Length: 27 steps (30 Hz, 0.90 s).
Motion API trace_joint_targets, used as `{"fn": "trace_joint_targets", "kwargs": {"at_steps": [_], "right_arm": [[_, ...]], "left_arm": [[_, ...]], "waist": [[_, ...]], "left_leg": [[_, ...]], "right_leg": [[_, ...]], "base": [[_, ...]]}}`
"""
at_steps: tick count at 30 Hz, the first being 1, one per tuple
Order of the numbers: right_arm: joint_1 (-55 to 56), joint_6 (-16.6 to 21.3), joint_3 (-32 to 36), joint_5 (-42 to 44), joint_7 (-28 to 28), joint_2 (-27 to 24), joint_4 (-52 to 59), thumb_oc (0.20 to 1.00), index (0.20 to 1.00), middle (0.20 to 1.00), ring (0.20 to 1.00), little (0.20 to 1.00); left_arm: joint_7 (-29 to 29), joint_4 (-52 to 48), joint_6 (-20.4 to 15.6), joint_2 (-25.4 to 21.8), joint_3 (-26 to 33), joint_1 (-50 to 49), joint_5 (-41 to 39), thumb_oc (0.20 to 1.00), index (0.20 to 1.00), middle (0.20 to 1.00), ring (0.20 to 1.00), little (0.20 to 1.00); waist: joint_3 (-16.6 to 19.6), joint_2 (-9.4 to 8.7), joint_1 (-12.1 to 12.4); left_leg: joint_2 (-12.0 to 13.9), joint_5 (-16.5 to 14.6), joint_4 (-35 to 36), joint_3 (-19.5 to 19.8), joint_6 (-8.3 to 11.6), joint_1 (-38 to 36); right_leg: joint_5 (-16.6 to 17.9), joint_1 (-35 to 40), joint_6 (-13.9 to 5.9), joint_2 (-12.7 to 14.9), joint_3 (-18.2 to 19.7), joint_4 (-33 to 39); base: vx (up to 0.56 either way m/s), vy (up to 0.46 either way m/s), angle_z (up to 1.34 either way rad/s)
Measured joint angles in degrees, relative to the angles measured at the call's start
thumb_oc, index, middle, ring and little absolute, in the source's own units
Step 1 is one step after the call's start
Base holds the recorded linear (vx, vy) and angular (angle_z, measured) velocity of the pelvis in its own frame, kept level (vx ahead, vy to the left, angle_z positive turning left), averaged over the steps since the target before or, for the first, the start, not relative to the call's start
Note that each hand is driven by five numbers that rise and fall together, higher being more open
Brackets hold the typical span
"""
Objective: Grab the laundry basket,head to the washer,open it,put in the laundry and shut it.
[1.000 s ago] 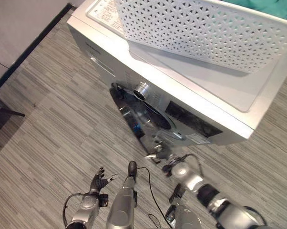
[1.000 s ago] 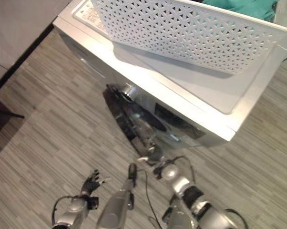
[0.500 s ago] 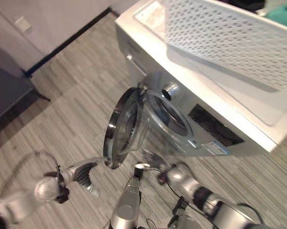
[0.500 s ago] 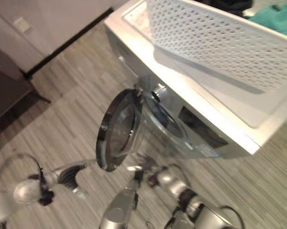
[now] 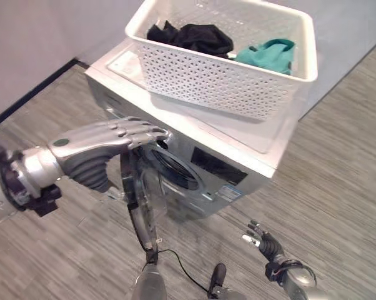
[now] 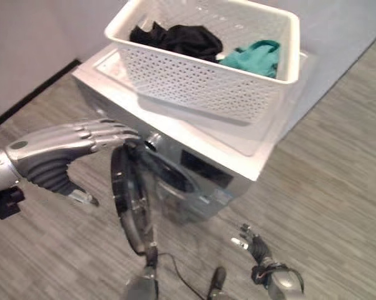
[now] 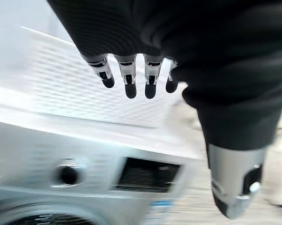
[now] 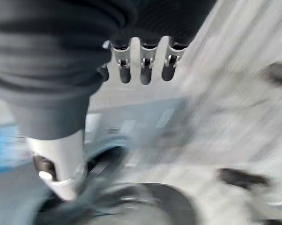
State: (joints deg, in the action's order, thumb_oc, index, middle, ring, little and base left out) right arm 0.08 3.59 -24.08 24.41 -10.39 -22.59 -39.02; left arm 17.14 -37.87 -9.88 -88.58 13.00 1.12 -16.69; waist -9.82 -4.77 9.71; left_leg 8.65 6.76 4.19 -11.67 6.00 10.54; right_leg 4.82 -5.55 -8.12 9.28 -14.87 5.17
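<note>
The basket (image 5: 238,81) is set on top of the washer (image 5: 250,172). Two garments are held in it: one (image 5: 194,36) toward the left, the other (image 5: 266,53) to its right. The door (image 5: 141,206) is swung open at the washer's front. The left robot hand (image 5: 122,134) is held just above the door's top edge. The right robot hand (image 5: 263,240) is placed low on the right, over the floor (image 5: 338,162), apart from the washer.

White laundry basket (image 5: 238,81) atop open-doored washer (image 5: 194,156).
</note>
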Motion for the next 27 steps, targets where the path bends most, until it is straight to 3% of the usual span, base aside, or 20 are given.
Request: {"fn": "trace_joint_targets", "kwargs": {"at_steps": [3,4,6,8,9,11,15,16,18,20,23,24,25,26,27], "right_arm": [[-11.3,0.0,-10.1,-3.1,0.5,2.3,-9.3,1.000,1.000,1.000,1.000,1.000],[-15.2,0.0,-11.6,-3.3,0.7,3.4,-11.9,1.000,1.000,1.000,1.000,1.000],[-20.9,1.4,-8.4,-2.6,1.7,7.2,-11.3,1.000,1.000,1.000,1.000,1.000],[-21.4,1.3,-6.4,-0.3,2.7,10.7,-13.2,1.000,1.000,1.000,1.000,1.000],[-20.2,1.5,-6.4,1.4,2.6,12.1,-14.6,1.000,1.000,1.000,1.000,1.000],[-19.6,1.4,-6.7,2.8,2.7,12.3,-15.8,1.000,1.000,1.000,1.000,1.000],[-23.4,1.8,-7.7,5.0,2.9,12.4,-17.0,1.000,1.000,1.000,1.000,1.000],[-23.6,1.8,-7.7,5.0,2.9,12.4,-17.0,1.000,1.000,1.000,1.000,1.000],[-25.3,1.7,-9.3,5.8,3.9,13.3,-16.8,1.000,1.000,1.000,1.000,1.000],[-26.0,1.8,-10.9,6.5,3.9,15.0,-15.8,1.000,1.000,1.000,1.000,1.000],[-28.8,1.7,-15.5,9.8,3.4,19.8,-15.0,1.000,1.000,1.000,1.000,1.000],[-29.7,1.7,-15.1,10.4,2.9,22.0,-14.7,1.000,1.000,1.000,1.000,1.000],[-31.3,1.8,-13.7,10.9,3.1,24.1,-14.6,1.000,1.000,1.000,1.000,1.000],[-32.5,2.3,-10.7,10.7,4.2,26.1,-17.6,1.000,1.000,1.000,1.000,1.000],[-33.7,2.5,-10.0,10.7,4.8,26.3,-20.3,1.000,1.000,1.000,1.000,1.000]], "left_arm": [[-0.1,-2.8,-0.5,-0.1,-4.3,5.3,-6.6,1.000,1.000,1.000,1.000,1.000],[-0.1,-3.4,-1.7,-0.2,-7.8,8.8,-8.6,1.000,1.000,1.000,1.000,1.000],[-0.3,-3.7,-2.6,-0.3,-12.1,11.0,-12.1,1.000,1.000,1.000,1.000,1.000],[-0.7,-3.6,-2.7,-0.8,-13.9,11.9,-12.7,1.000,1.000,1.000,1.000,1.000],[-0.8,-3.2,-2.8,-0.6,-14.1,11.7,-13.1,1.000,1.000,1.000,1.000,1.000],[-1.3,-2.9,-3.2,0.6,-14.1,11.5,-14.4,1.000,1.000,1.000,1.000,1.000],[-2.9,-0.8,-4.1,3.8,-18.5,14.7,-14.8,1.000,1.000,1.000,1.000,1.000],[-2.9,-0.8,-4.2,3.9,-18.6,14.7,-14.8,1.000,1.000,1.000,1.000,1.000],[-3.3,-1.0,-4.4,9.5,-21.4,15.4,-15.0,1.000,1.000,1.000,1.000,1.000],[-3.5,0.1,-4.6,13.8,-23.2,14.7,-16.4,1.000,1.000,1.000,1.000,1.000],[-5.7,12.2,-5.8,40.2,-31.1,13.6,-17.1,1.000,1.000,1.000,1.000,1.000],[-6.6,16.5,-4.2,42.2,-33.5,13.8,-16.7,1.000,1.000,1.000,1.000,1.000],[-7.1,18.5,-2.6,42.1,-33.5,11.5,-14.8,1.000,1.000,1.000,1.000,1.000],[-8.1,23.6,-1.3,46.7,-31.7,7.5,-13.9,1.000,1.000,1.000,1.000,1.000],[-8.8,25.9,-0.7,47.6,-31.8,5.8,-14.3,1.000,1.000,1.000,1.000,1.000]], "waist": [[-1.0,3.46,4.4],[-1.1,5.66,5.3],[-1.5,9.67,9.6],[-1.5,9.72,10.4],[-1.6,9.50,9.7],[-1.8,9.85,10.2],[-3.4,13.08,11.2],[-3.4,13.15,11.3],[-3.5,13.41,12.9],[-3.7,13.03,12.9],[-3.7,13.17,12.5],[-3.9,12.50,12.2],[-4.5,11.50,11.6],[-4.7,10.54,11.3],[-4.7,10.46,11.4]], "left_leg": [[-0.6,0.2,-0.5,1.0,-0.20,2.0],[-1.3,0.6,-0.4,3.3,-0.34,3.8],[-3.6,1.6,0.0,5.2,-1.36,6.4],[-5.2,1.4,0.0,5.3,-1.60,7.3],[-6.4,1.4,-0.1,6.3,-1.71,8.5],[-7.4,1.3,-1.6,6.9,-1.98,11.2],[-8.5,1.1,-4.0,11.5,-2.14,15.3],[-8.5,1.1,-4.0,11.5,-2.16,15.5],[-9.0,1.2,-4.6,12.8,-2.20,17.0],[-9.5,1.0,-4.9,13.1,-2.30,17.6],[-10.2,0.4,-6.3,12.9,-2.37,17.5],[-10.1,0.3,-6.3,13.0,-2.43,17.6],[-10.0,0.1,-6.4,12.9,-2.54,17.8],[-10.1,-0.6,-7.3,12.7,-3.20,17.8],[-10.5,-1.1,-7.8,12.8,-3.48,17.6]], "right_leg": [[0.3,-0.7,-0.23,0.9,-1.7,0.0],[0.4,-0.9,-0.38,1.3,-4.0,0.0],[0.8,-2.1,-1.14,3.3,-6.3,-0.1],[1.0,-2.7,-1.44,4.9,-6.8,-0.1],[1.0,-3.0,-1.46,6.1,-9.2,-0.1],[1.1,-4.3,-1.55,6.9,-10.5,-0.1],[0.7,-4.1,-2.00,6.8,-15.8,-0.1],[0.7,-4.0,-2.03,6.8,-15.8,-0.1],[0.4,-4.3,-2.51,6.9,-17.0,-0.1],[0.2,-4.3,-2.61,6.9,-17.2,-0.2],[-0.2,-3.1,-3.07,7.6,-17.5,-0.1],[-0.5,-3.2,-2.99,7.6,-17.6,-0.1],[-0.9,-3.3,-2.59,7.3,-17.6,-0.1],[-1.0,-3.0,-2.35,7.6,-17.4,-0.1],[-1.1,-2.3,-2.24,8.0,-17.5,-0.1]], "base": [[-0.05,0.103,0.27],[-0.03,0.110,0.87],[-0.01,0.138,0.76],[0.00,0.127,0.34],[-0.01,0.094,0.35],[0.00,0.047,0.44],[0.02,0.049,0.46],[0.01,0.042,0.48],[0.03,0.042,0.35],[0.06,0.038,0.16],[0.04,0.023,0.08],[0.07,0.058,0.08],[0.06,0.060,0.01],[0.04,0.040,0.06],[0.04,0.043,0.09]]}}
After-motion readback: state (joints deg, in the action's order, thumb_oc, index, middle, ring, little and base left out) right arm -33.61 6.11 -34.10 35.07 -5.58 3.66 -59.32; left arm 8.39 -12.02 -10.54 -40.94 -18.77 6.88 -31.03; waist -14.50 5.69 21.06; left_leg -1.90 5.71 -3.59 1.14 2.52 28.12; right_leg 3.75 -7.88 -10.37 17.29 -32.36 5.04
